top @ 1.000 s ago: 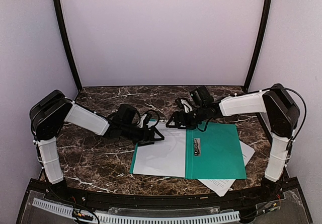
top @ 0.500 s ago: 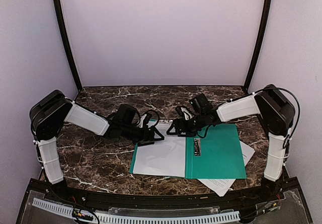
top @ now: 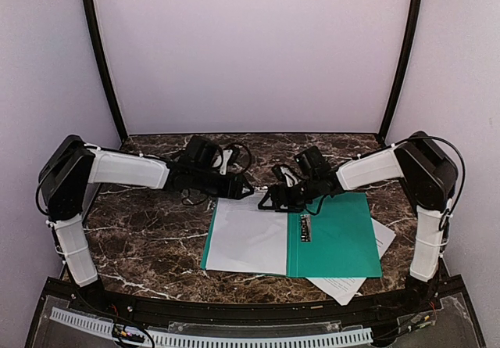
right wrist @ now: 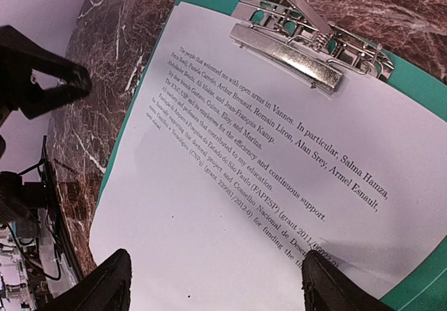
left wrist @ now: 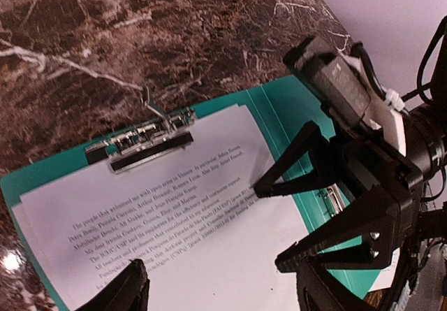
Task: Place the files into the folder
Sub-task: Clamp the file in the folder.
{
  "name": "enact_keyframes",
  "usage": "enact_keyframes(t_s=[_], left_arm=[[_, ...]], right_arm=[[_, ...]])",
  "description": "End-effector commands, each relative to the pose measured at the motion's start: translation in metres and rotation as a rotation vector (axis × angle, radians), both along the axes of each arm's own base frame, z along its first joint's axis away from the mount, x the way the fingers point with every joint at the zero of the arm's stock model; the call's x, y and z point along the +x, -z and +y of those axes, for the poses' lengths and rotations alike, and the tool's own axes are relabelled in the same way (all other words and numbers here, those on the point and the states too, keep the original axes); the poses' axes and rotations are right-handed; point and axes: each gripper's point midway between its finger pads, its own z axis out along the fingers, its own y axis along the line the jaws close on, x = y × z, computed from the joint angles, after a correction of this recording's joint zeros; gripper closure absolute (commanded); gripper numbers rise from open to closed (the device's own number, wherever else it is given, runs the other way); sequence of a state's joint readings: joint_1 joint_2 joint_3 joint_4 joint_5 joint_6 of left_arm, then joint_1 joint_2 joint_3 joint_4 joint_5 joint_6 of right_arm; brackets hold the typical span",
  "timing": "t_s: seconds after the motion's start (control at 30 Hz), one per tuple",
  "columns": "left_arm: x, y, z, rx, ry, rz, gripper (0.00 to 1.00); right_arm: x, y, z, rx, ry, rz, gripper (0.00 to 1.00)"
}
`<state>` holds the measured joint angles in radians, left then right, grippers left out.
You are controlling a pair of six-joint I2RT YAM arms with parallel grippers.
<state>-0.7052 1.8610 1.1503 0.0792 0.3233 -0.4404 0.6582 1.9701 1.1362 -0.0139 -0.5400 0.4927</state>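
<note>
We see the folder (top: 336, 238) open on the tabletop (top: 141, 238): one sheet (top: 250, 238) inside its left half, top edge at the metal clip (right wrist: 286, 45), a second sheet (top: 344, 287) beneath its right half. The left gripper (top: 248, 188) and right gripper (left wrist: 269, 225) hover released.

Dark marble table (top: 141, 238), open green folder (top: 344, 238) flat on it, white sheet (top: 344, 287) partly beneath folder's near-right corner.

My open teal-green plastic folder (top: 344, 238) is hiding most of the loose white printed paper sheet (top: 341, 288) beneath it, and its print is showing too small to read.
</note>
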Motion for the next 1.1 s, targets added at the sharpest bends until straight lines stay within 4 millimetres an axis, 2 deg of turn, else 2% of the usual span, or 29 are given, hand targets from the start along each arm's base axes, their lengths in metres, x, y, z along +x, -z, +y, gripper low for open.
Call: enact_keyframes(t_s=[0.0,0.03,0.07,0.1,0.13,0.2,0.43,0.47,0.53,0.77,1.07], left_arm=[[0.030,-0.020,0.025,0.190,-0.059,-0.159,0.29],[0.035,-0.015,0.025,0.209,-0.062,-0.160,0.30],[0.043,-0.022,0.024,0.223,-0.070,-0.185,0.31],[0.048,-0.016,0.024,0.243,-0.071,-0.186,0.34],[0.057,-0.023,0.022,0.255,-0.073,-0.216,0.35],[0.069,-0.017,0.019,0.296,-0.071,-0.236,0.37],[0.096,-0.014,-0.005,0.326,-0.016,-0.273,0.41],[0.097,-0.005,-0.006,0.338,-0.013,-0.261,0.42],[0.101,-0.002,-0.008,0.348,-0.012,-0.262,0.45],[0.111,0.003,-0.014,0.361,-0.002,-0.272,0.56],[0.114,0.010,-0.017,0.353,-0.002,-0.255,0.64]], right_arm=[[-0.016,0.041,-0.016,-0.097,0.005,0.089,0.18],[-0.017,0.041,-0.016,-0.098,0.004,0.090,0.19],[-0.016,0.041,-0.016,-0.097,0.004,0.088,0.18],[-0.016,0.041,-0.016,-0.098,0.003,0.090,0.19],[-0.017,0.041,-0.016,-0.097,0.002,0.091,0.19],[-0.016,0.042,-0.015,-0.097,0.002,0.091,0.19],[-0.016,0.042,-0.016,-0.098,0.007,0.096,0.19],[-0.016,0.042,-0.016,-0.098,0.008,0.095,0.19],[-0.016,0.041,-0.016,-0.099,0.010,0.093,0.19],[-0.019,0.044,-0.018,-0.105,0.013,0.102,0.19],[-0.019,0.044,-0.020,-0.108,0.016,0.100,0.19]])
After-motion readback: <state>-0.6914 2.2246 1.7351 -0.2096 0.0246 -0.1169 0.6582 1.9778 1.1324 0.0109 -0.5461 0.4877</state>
